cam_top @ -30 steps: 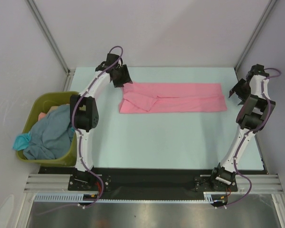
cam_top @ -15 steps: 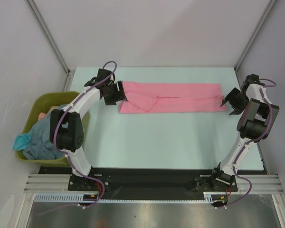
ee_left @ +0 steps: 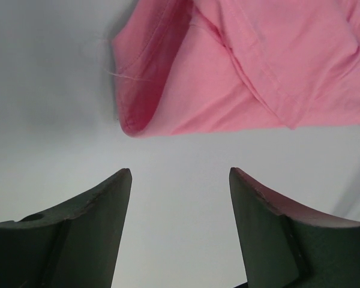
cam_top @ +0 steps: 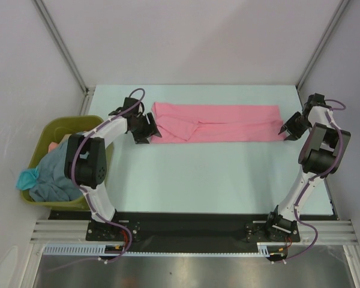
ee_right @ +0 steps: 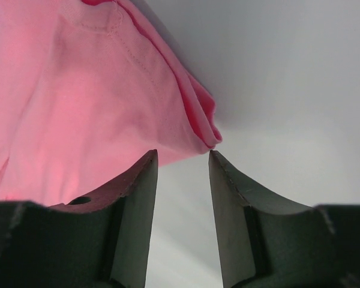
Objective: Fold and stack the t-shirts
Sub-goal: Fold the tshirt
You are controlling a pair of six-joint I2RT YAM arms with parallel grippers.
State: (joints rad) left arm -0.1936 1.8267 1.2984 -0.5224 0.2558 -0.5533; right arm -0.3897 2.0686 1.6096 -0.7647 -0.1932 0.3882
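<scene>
Here, off the left edge of the surface [cam_top: 216,174], an olive-green bin [cam_top: 41,131] holds a crumpled grey-blue t-shirt [cam_top: 60,171], with a teal t-shirt [cam_top: 26,178] hanging over its left rim and a scrap of peach cloth [cam_top: 53,146] showing near its far wall. The left fingers [ee_left: 108,204] sit low over the surface toward the far left corner, pointing at the left end of the pink t-shirt [cam_top: 219,123]; they stand wide apart with only bare surface between them, and the shirt's rolled corner lies just ahead of their tips, not touching. The pink t-shirt lies flat as a long folded band running left to right, parallel to the far edge, with overlapping layers and a diagonal fold toward its left half. At its right end, near the right edge of the surface, the right fingers [ee_right: 138,192] stand apart with a narrower gap, the shirt's right corner right at their tips and no cloth pinched between them.
</scene>
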